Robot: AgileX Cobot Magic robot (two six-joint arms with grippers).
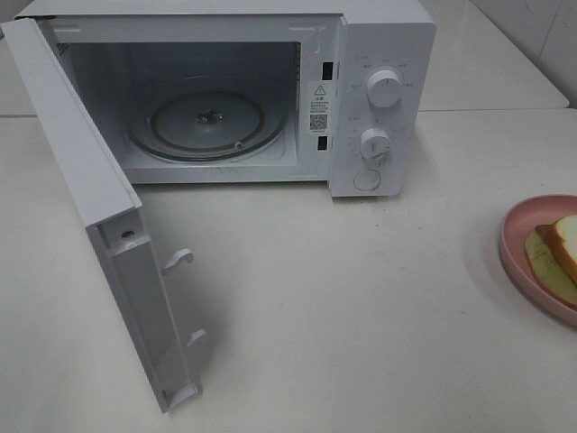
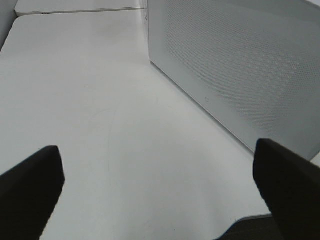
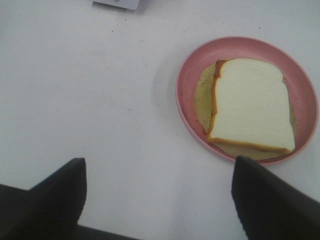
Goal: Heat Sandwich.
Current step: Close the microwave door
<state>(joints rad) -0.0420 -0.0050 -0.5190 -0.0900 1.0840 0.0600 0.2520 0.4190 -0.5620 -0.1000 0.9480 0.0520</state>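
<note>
The sandwich (image 3: 252, 104), white bread with tan crust and pale green filling, lies on a round pink plate (image 3: 190, 75). In the high view the sandwich (image 1: 559, 253) and the plate (image 1: 516, 236) sit at the right edge of the table, partly cut off. The white microwave (image 1: 379, 54) stands at the back with its door (image 1: 99, 225) swung open to the left and its glass turntable (image 1: 207, 122) bare. My right gripper (image 3: 157, 195) is open, hovering short of the plate. My left gripper (image 2: 157, 185) is open over bare table beside the microwave's perforated door.
The microwave's two knobs (image 1: 384, 88) and a round button (image 1: 366, 179) are on its right panel. The open door juts toward the table's front left. White table (image 1: 343, 298) lies between the microwave and the plate.
</note>
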